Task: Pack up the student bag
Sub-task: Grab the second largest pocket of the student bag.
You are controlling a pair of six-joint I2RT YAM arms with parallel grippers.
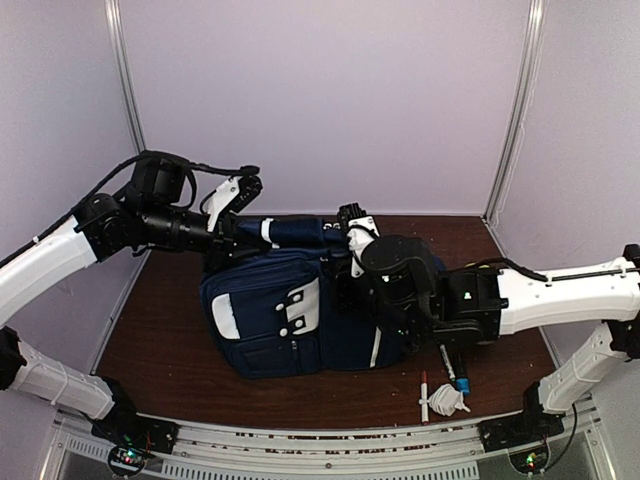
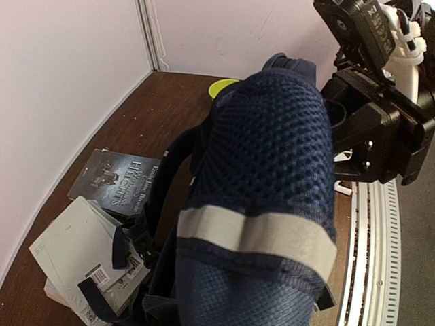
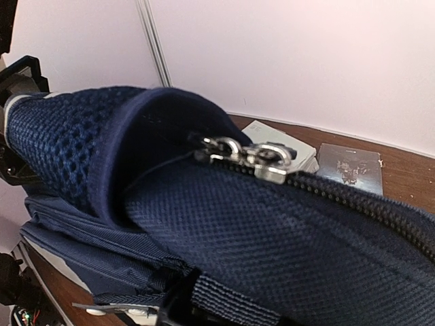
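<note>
- The left gripper [image 1: 226, 236] is clamped tight on the mesh side pocket [image 2: 265, 156] of the student bag [image 1: 270, 320]. The pocket, crossed by a grey band [image 2: 258, 234], fills the left wrist view and hides the fingers themselves.
- The right gripper [image 1: 359, 236] sits at the far edge of the bag, at the pocket's other end. Its wrist view is filled with blue fabric and a pair of metal zip pulls [image 3: 248, 153]. I cannot tell whether its fingers are open or closed.
- The pocket runs left to right between the two grippers, raised along the bag's far edge.
- The bag lies in the middle of the table. Its long axis runs left to right, and the face with the white buckle patches [image 1: 298, 305] is turned up. I cannot tell which end is its top.
- On the far side of the bag lie a dark-covered book [image 2: 119, 180] and a pale grey book [image 2: 75, 251]. A yellow-green thing [image 2: 223, 86] shows just behind the pocket.
- Near the right arm's base lie a red-tipped pen [image 1: 424, 395], a dark marker [image 1: 452, 372] and a coiled white cable [image 1: 448, 400].
- The table [image 1: 160, 330] is dark brown wood grain, with a metal rail [image 1: 330, 445] along its near edge.
- Plain pale walls [image 1: 320, 100] close in the left, far and right sides, with metal uprights [image 1: 515, 100] at the far corners.
</note>
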